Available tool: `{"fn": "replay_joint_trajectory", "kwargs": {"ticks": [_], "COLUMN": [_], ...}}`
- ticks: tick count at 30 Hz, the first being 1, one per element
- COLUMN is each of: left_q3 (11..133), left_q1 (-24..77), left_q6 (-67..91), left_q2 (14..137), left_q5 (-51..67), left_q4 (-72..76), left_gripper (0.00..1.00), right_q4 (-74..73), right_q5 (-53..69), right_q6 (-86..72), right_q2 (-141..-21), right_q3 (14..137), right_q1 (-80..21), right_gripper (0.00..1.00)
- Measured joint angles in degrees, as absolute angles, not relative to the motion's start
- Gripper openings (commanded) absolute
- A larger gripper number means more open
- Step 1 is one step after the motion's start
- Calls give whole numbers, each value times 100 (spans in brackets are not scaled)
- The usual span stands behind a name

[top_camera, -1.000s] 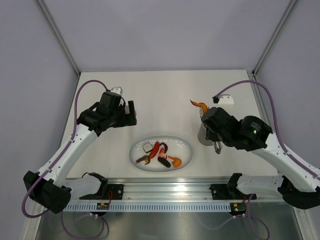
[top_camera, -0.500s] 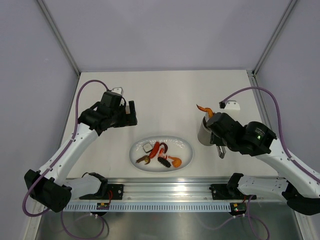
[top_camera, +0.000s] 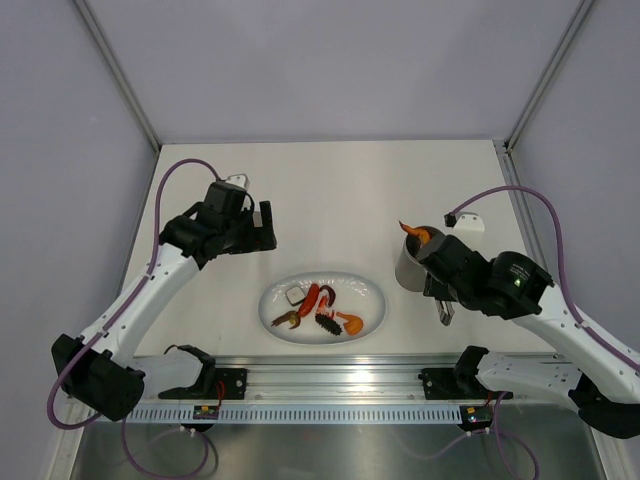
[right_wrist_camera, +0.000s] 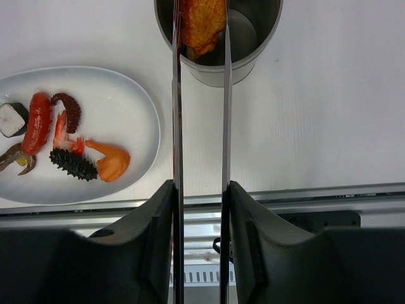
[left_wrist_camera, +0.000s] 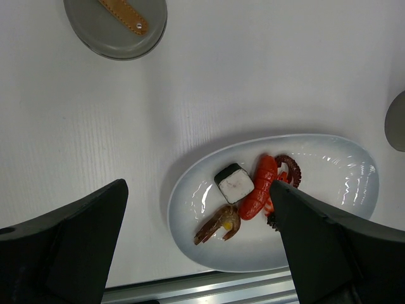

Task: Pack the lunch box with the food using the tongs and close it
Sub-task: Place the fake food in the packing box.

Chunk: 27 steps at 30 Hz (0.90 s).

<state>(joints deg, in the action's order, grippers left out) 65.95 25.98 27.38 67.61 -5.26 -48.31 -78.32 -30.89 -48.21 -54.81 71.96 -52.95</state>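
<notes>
While right hand (right_wrist_camera: 199, 190) clamps tongs (right_wrist_camera: 226, 126) over lunch box (right_wrist_camera: 253, 60) to drop orange piece (right_wrist_camera: 201, 22) (plate (right_wrist_camera: 136, 114): 9 o'clock) — left hand (left_wrist_camera: 196, 190) wide.

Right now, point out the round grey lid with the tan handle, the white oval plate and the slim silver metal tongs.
Lid (left_wrist_camera: 104, 35): left wrist view, grey face.
Plate (left_wrist_camera: 342, 174): left wrist view, bare right end.
Tongs (right_wrist_camera: 226, 126): right wrist view, right arm.

The left arm (top_camera: 150, 290) and right arm (top_camera: 572, 328) have white links and black joints. Purple cables (top_camera: 185, 163) loop along both.
</notes>
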Motion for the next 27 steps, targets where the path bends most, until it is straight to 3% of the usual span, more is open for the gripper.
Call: {"fn": "replay_joint_trajectory", "kwargs": {"ticks": [6,18,21,23,27], "left_q3": [6595,6595,6595,6595,6595], "left_q1": [2598,2604,2604,2604,2606], "left_q6": [2735,2738,2738,2738,2738], "left_q2": [6799,6801,6801,6801,6801], "left_q5": [-508,-504,-504,-504,-504], "left_q4": [-4825,-4805,-4792,-4792,-4792], "left_gripper": [99,99,99,99,99], "right_q4": [-7832,-7830,-7828,-7835,-7863], "right_q5": [-3083,-3083,-3081,-3081,-3076], "right_q6": [-4845,-4845,-4840,-4825,-4737], "right_q2": [-5481,-5487,-5509,-5535,-5649], "right_q3": [7140,7120,7122,7140,7454], "right_q1": [-5256,-5238,-5236,-5236,-5234], "right_gripper": [48,56,50,35,16]}}
